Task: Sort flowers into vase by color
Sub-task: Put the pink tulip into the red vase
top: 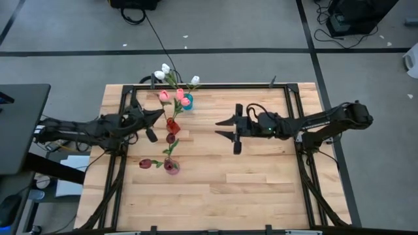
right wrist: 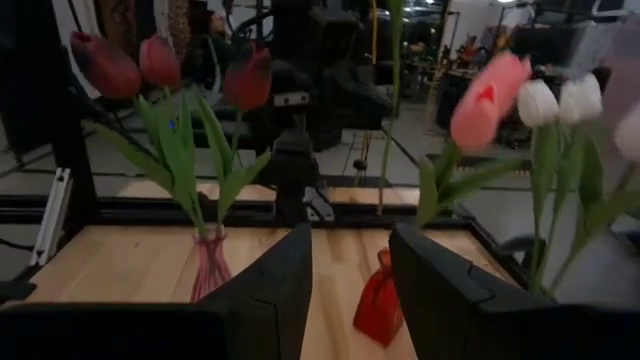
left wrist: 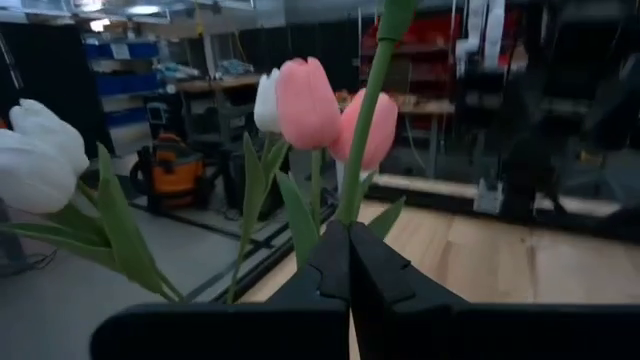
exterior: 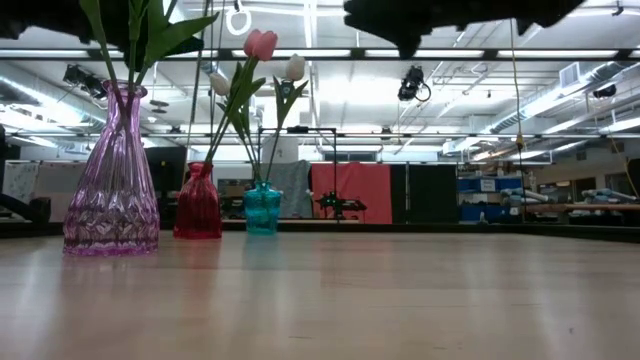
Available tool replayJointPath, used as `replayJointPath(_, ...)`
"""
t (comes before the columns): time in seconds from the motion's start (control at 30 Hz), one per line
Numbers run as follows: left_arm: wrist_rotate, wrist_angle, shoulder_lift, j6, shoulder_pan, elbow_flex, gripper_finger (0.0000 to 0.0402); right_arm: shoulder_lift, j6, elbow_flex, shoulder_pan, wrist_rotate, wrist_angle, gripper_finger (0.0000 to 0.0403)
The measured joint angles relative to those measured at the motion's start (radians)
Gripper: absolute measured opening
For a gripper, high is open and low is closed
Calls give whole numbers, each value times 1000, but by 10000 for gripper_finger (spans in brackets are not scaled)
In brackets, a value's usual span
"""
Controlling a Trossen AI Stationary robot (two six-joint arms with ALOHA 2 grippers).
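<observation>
A green stem is pinched in the clenched left gripper, which is held just above the red vase; which head tops this stem cannot be told. Pink flowers are seen rising from the red vase, white flowers lean out just beyond it from the teal vase, and dark red flowers sit in the pink vase, nearer the front edge than the red vase. The step in hand is judged to be the seating of a stem in the red vase. Next, the stem's foot must be confirmed inside the neck before the grip is released and the arm lifted straight clear of the leaves. The right gripper waits well to the side of the red vase, fingers parted and empty.
</observation>
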Motion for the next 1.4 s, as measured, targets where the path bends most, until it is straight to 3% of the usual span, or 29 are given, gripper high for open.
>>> replayJointPath(0.37,-35,274,-17,-5,0,-182,0,-57,14,-224,25,66,274,146)
replayJointPath(0.97,-81,515,-15,0,0,-347,0,-56,33,-238,35,52,279,146)
replayJointPath(1.4,-55,580,34,-6,47,-388,0,50,36,-237,40,55,365,146)
